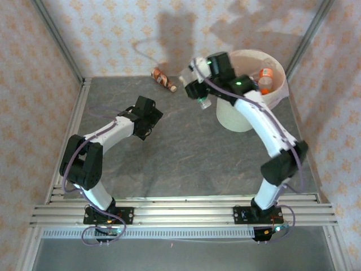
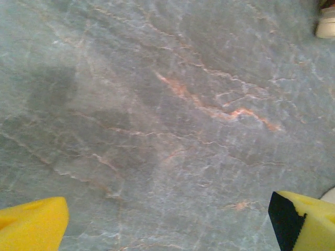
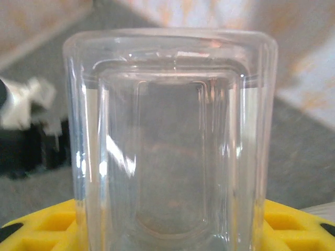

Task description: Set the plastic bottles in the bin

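Observation:
A clear plastic bottle [image 3: 172,146] stands between the yellow fingers [image 3: 47,225] of my right gripper [image 3: 170,232], which is shut on it. From above, that gripper [image 1: 198,87] holds the clear bottle [image 1: 204,103] just left of the cream-white bin [image 1: 237,116]. An orange bottle [image 1: 265,79] lies inside the bin. A brown bottle [image 1: 163,79] lies on the table near the back wall. My left gripper [image 1: 149,116] hovers over bare table at centre left. Its yellow fingers [image 2: 31,225] are spread wide around the open left gripper [image 2: 167,225], with nothing between them.
Patterned walls with metal posts close in the grey stone table [image 1: 186,152] on three sides. The bin stands in the back right corner. A pale object [image 2: 327,23] peeks into the top right corner of the left wrist view.

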Controlling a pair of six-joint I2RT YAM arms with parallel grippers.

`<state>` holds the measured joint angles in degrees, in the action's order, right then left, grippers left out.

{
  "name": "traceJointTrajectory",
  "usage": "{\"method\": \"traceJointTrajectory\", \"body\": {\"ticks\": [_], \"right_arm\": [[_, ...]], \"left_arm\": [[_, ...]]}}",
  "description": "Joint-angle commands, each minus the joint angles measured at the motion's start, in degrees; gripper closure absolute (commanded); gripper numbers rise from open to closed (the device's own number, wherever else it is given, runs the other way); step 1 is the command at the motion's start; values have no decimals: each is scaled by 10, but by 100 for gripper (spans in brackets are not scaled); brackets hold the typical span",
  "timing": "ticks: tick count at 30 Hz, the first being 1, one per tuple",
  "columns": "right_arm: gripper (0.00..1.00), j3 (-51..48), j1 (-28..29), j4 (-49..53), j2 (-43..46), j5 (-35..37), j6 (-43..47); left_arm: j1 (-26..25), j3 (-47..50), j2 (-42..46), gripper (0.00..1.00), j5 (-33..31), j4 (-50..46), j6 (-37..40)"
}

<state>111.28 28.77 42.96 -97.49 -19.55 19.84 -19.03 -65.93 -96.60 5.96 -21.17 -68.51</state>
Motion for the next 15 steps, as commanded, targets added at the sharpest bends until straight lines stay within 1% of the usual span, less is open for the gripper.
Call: {"method": "traceJointTrajectory", "body": {"ticks": [1, 5, 7, 10, 13, 15], "right_arm": [[49, 7, -33, -23, 37, 56, -66], [49, 11, -86, -33, 65, 106, -133], [49, 10, -127, -39, 67, 136, -194], [49, -7, -198, -72, 67, 86, -289], [46, -33, -237, -128, 61, 65, -377], [45, -30, -250, -149, 46, 58, -425]], "left_arm": [[-10, -19, -17, 0, 7, 14, 3], [-15, -30, -22, 0, 11, 8, 7], [-16, -29, -20, 0, 9, 10, 5], [-18, -25, -15, 0, 6, 18, 3], [-19, -26, -11, 0, 5, 17, 4], [-20, -26, -11, 0, 3, 15, 4]]}}
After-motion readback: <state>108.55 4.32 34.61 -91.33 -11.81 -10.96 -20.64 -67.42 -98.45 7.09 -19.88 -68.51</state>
